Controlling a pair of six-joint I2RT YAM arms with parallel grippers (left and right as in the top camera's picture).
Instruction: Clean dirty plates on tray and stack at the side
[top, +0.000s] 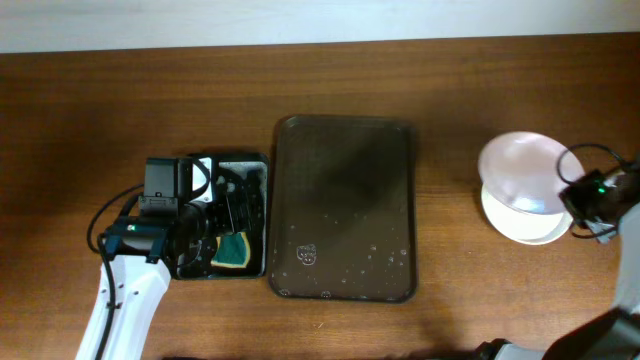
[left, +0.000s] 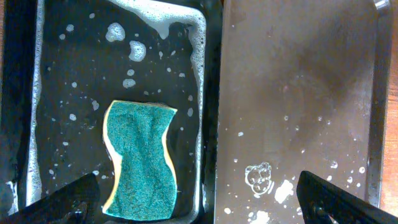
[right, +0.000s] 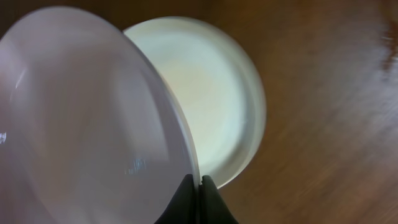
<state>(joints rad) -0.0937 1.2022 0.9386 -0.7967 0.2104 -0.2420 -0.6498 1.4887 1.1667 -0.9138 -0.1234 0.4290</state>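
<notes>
Only overhead: both arms at once, with the brown tray (top: 345, 140) in the middle of the table (top: 450, 80), the black tray (top: 256, 162) against its left edge, and the tilted plate (top: 520, 168) well off to its right.
Writing: a white patch (top: 203, 170) on the left arm is too small to read.
Right gripper (right: 200, 186): fingers pinched onto the tilted plate's rim.
Tilted plate: plain pale pink, held over the lower plate (right: 217, 93) and overlapping it; I cannot tell whether they touch.
Lower plate: flat on the table, its cream centre clean in the right wrist view.
Left gripper (left: 199, 199): spread wide, holding nothing, above the black tray.
Left wrist and overhead: green sponge (left: 140, 162) lying in soapy water, and suds (left: 258, 177) on the wet brown tray.
</notes>
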